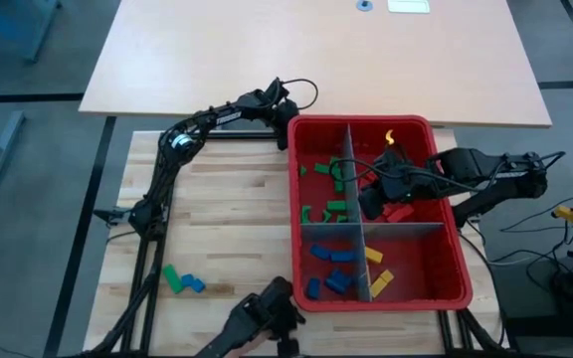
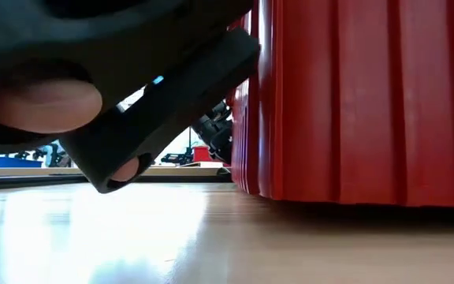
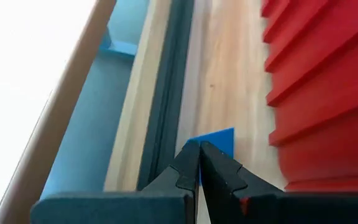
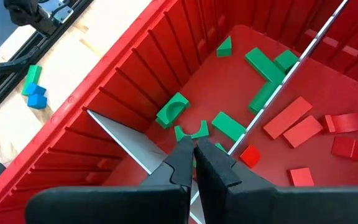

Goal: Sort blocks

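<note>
The blocks lie sorted in the red bin [image 1: 446, 298]: green ones [image 1: 338, 187] far left, red ones [image 4: 294, 127] far right, blue ones [image 1: 331, 270] near left, yellow ones [image 1: 376, 270] near right. One green and at least two blue blocks [image 1: 182, 280] lie on the wooden table. My right gripper [image 4: 193, 148] is shut over the bin, its tips just above a green arch block [image 4: 192, 132] beside the grey divider [image 4: 129, 144]. My left gripper [image 3: 199, 147] is shut beside the bin's far left corner, with a blue piece [image 3: 221, 140] right past its tips. My left gripper: I cannot tell whether its tips touch the blue piece, since the fingers cover its near part. My right gripper: I cannot tell whether its tips touch the green arch block below them.
Grey dividers [image 1: 386, 229] split the bin into compartments. A light tabletop [image 1: 306, 50] adjoins the far edge. A person's hand in a dark covering is at the near edge and fills the low view's upper left [image 2: 93, 71]. Bare wood [image 1: 227, 209] lies left of the bin.
</note>
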Tool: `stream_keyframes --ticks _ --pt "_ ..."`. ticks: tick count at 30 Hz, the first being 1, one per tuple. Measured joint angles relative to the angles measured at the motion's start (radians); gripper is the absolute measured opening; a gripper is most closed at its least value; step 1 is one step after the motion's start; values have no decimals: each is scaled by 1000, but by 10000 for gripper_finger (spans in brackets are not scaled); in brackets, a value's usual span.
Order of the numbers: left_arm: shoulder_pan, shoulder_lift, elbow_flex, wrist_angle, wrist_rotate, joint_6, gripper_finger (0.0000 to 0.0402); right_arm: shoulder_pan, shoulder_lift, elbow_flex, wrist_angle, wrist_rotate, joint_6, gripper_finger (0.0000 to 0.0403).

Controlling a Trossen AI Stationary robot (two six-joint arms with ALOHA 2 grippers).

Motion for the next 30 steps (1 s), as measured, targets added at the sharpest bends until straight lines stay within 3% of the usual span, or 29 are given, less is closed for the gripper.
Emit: stream_keyframes --ticks 4,9,15,20,25,30 --pt "-1 0 -7 0 54 31 0 0 0 0 0 0 2 0" --pt "-9 -2 -31 -51 51 19 0 0 0 0 0 0 2 0" --pt "-7 -28 -41 -116 -95 -79 0 0 -4 0 -2 1 -26 0" --pt "24 -116 -39 -144 -181 -135 0 0 -6 0 -3 11 -30 0" --pt "43 -210 -70 -262 -199 -145 0 0 -6 0 -1 30 -68 0" --pt "34 -365 -196 -324 -215 -151 0 0 -6 0 1 73 -98 0"
